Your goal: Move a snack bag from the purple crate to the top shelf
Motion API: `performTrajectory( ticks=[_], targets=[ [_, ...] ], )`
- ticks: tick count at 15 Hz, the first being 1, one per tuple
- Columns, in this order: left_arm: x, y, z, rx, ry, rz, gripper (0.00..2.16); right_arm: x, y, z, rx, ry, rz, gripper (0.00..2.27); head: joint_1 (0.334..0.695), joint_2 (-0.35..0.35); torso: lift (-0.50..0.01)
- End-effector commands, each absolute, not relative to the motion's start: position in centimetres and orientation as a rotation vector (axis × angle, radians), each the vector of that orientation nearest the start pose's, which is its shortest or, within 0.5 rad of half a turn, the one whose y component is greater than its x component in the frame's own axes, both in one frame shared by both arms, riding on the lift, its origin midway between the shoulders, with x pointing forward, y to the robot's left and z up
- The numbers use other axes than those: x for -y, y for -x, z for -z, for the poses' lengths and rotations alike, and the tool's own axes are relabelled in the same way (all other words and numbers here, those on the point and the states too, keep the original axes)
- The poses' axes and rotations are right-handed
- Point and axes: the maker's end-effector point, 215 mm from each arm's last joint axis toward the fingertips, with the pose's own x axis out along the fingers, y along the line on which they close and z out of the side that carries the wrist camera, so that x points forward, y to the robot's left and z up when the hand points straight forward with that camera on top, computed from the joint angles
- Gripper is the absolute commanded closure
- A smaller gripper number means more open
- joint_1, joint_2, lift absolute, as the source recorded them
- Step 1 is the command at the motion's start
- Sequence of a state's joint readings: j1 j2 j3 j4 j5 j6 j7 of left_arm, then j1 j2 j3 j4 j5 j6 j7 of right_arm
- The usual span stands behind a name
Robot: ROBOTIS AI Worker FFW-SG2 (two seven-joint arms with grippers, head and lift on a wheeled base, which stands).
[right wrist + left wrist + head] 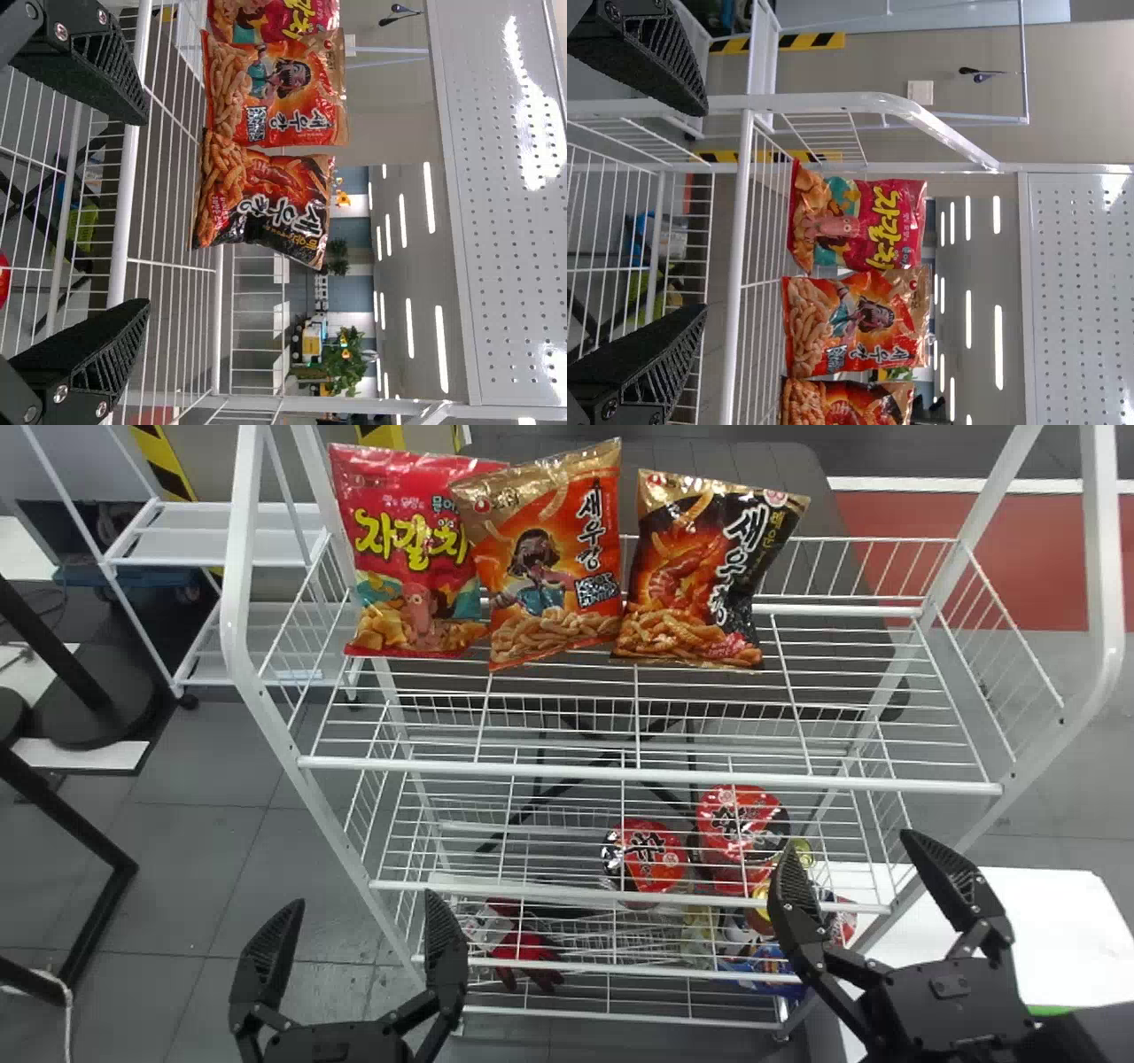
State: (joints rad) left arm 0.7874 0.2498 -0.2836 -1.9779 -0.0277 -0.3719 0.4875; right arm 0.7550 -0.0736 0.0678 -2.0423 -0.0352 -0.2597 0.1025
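The left claw [363, 901] is hanging in front of the left part of the white rack [241, 558], its fingers standing apart around nothing. The right claw [850, 844] is hanging in front of the rack's right part, also gaping and holding nothing. Beyond them, on the rack's top shelf [651, 775], three snack bags are standing side by side: the red bag [412, 558] at left, the orange bag [554, 558] partly overlapping it, and the black bag [700, 580] at right, its top tilting rightward. Lower inside the rack, red cups [651, 857] are sitting right of centre. A white counter [1054, 930] is standing to the rack's right.
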Motion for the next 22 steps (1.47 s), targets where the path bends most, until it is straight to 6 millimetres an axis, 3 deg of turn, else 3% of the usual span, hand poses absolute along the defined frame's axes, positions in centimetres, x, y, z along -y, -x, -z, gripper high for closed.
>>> performTrajectory(
  ticks=[1, 22],
  targets=[
    [-19.8, -31.5, 38.5, -0.036, -0.012, -0.105, 0.0, 17.5, -35.8, 36.8, -0.033, -0.026, -0.194, 0.09, 0.695, 0.035, -0.077],
    [-19.4, -31.2, 37.9, -0.021, 0.004, -0.101, 0.0, 16.3, -36.3, 38.2, -0.062, -0.038, -0.208, 0.09, 0.695, 0.05, -0.161]
  ],
)
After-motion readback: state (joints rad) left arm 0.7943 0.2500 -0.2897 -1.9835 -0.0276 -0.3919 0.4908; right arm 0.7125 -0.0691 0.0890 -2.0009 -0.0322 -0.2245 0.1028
